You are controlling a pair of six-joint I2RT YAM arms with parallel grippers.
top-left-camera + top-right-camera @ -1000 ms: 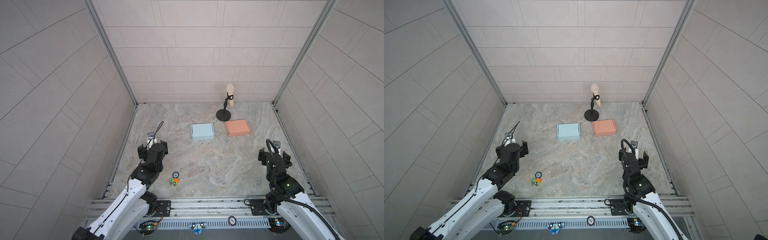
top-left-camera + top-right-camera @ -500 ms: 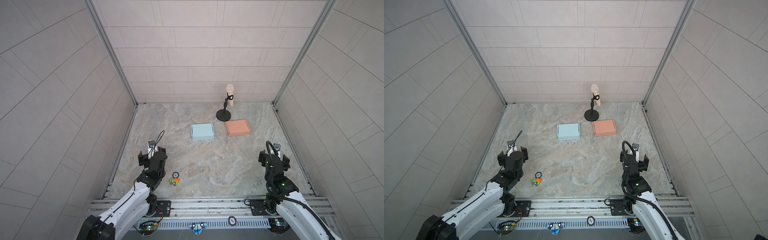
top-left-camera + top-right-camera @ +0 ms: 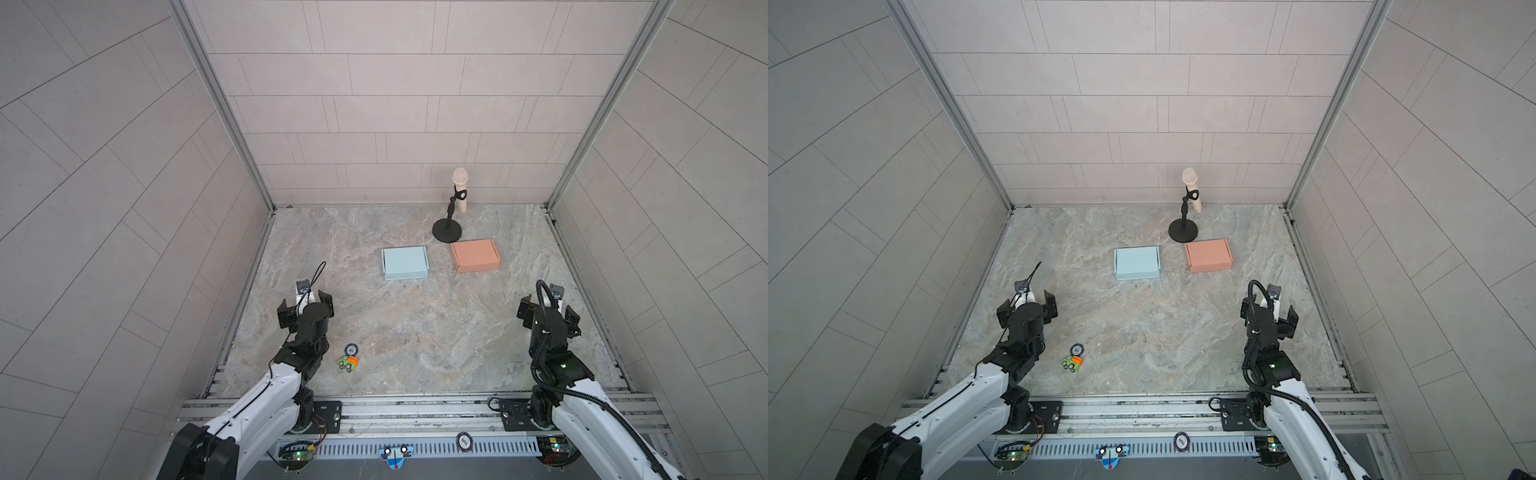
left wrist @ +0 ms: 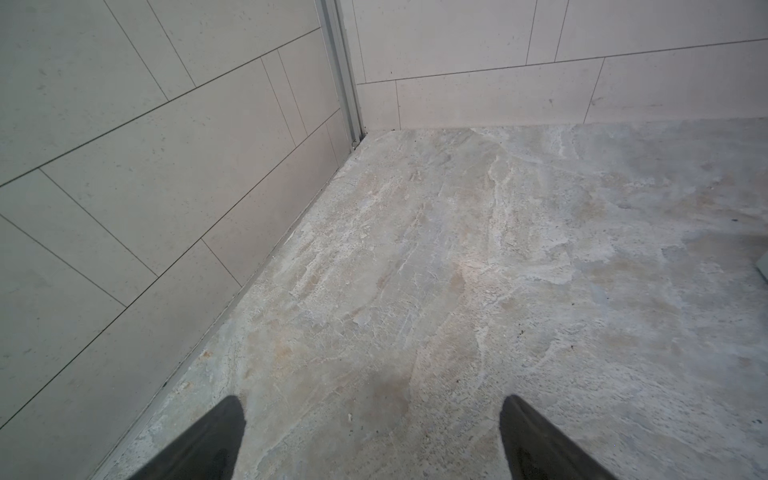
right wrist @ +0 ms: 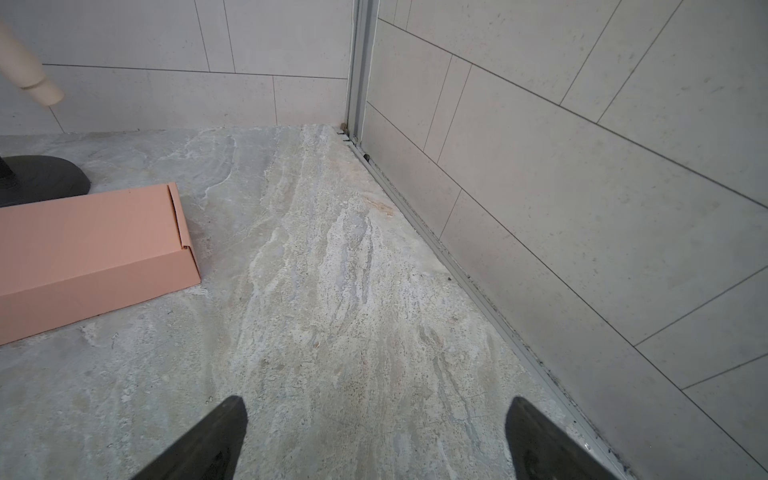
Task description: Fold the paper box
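we have both pincers spread wide and holding nothing. the left gripper (image 3: 304,306) hangs over the left side of the marble table (image 3: 415,332) and the right gripper (image 3: 547,312) over its right side. each wrist view shows two dark fingertips (image 4: 216,440) far apart with only bare stone between them.

two paper boxes lie further in, towards the far edge, side by side but apart. the light blue box (image 3: 405,262) sits about mid-table and the orange box (image 3: 476,255) to its right, just in front of the microphone stand (image 3: 447,230). both look closed and flat-lidded, so we cannot tell which one is left to fold.

each box's long axis runs across the table. the blue one lies ahead and inward of the left gripper, the orange one ahead and inward of the right. we judge each arm nearer its own box, and both well apart from them.
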